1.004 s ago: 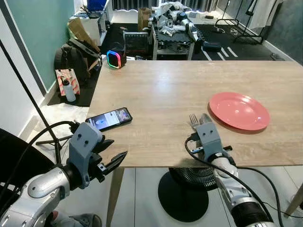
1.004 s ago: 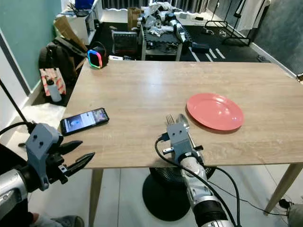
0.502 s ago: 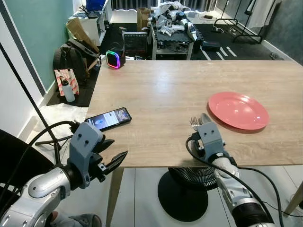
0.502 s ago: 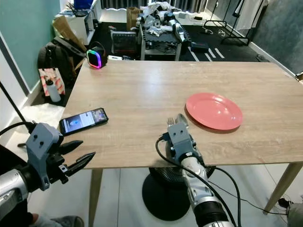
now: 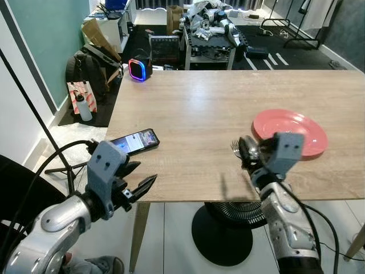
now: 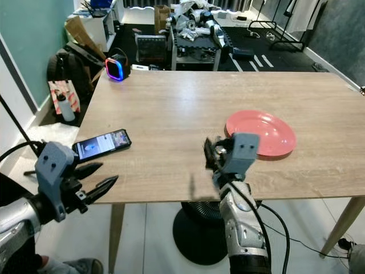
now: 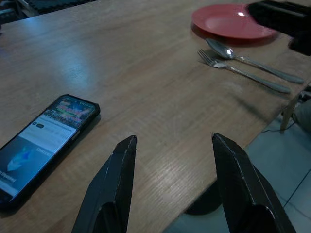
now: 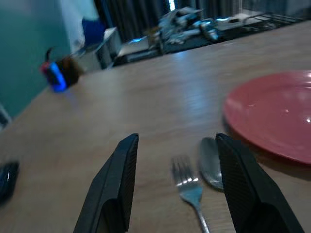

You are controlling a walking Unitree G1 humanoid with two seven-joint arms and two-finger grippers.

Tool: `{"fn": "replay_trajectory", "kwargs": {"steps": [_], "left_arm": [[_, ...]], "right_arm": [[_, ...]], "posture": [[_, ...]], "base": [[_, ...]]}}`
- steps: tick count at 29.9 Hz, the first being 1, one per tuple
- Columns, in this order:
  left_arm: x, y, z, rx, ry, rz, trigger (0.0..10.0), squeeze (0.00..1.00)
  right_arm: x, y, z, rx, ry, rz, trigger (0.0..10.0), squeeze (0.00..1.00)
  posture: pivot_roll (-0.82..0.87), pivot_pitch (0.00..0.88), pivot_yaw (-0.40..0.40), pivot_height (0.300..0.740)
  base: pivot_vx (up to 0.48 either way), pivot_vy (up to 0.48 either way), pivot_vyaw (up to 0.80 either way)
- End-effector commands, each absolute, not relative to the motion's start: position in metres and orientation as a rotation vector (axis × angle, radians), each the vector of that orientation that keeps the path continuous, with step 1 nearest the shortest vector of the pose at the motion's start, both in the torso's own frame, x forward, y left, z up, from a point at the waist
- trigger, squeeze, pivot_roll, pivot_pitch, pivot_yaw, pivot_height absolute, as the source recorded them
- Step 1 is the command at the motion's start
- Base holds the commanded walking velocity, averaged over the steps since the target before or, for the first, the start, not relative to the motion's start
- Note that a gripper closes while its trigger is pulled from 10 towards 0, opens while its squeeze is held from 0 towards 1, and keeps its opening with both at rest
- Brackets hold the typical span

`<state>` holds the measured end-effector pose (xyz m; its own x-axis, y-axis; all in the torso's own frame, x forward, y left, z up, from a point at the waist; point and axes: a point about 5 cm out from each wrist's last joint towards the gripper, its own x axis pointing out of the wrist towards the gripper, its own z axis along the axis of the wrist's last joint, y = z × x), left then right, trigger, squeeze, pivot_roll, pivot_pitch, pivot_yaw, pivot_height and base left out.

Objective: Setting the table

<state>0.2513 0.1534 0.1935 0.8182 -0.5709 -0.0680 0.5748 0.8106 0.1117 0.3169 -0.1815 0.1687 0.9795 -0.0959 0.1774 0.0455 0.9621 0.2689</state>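
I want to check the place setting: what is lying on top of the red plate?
Nothing lies on the plate; the fork and spoon lie beside it. The right gripper covers its near edge in the eye views.

Head stereo pair high, facing down over table [image 5: 194, 108]; wrist views low, close, sharing fork [image 8: 189, 187]

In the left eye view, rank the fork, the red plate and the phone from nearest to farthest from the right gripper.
Right gripper, fingers open:
1. Fork, just ahead of its fingertips, beside the spoon.
2. Red plate, to the fork's right.
3. Phone, far off to the left, near the left gripper.
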Motion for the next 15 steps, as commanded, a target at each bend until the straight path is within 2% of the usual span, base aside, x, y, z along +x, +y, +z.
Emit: {"fn": "replay_trajectory", "kwargs": {"steps": [1,6,15], "left_arm": [[0.255,0.155,0.190,0.121,0.054,-0.583,10.0,0.00],[0.264,0.152,0.194,0.101,0.026,-0.541,10.0,0.00],[0.270,0.148,0.194,0.098,0.016,-0.524,10.0,0.00]], "right_arm": [[0.313,-0.188,0.166,0.314,-0.193,-0.120,10.0,0.00],[0.313,-0.193,0.168,0.377,-0.221,-0.165,10.0,0.00],[0.311,-0.200,0.168,0.386,-0.199,-0.181,10.0,0.00]], "posture": [[0.02,0.024,0.074,0.740],[0.02,0.020,0.074,0.740],[0.01,0.010,0.072,0.740]], "base": [[0.000,0.000,0.00],[0.000,0.000,0.00],[0.000,0.000,0.00]]}}
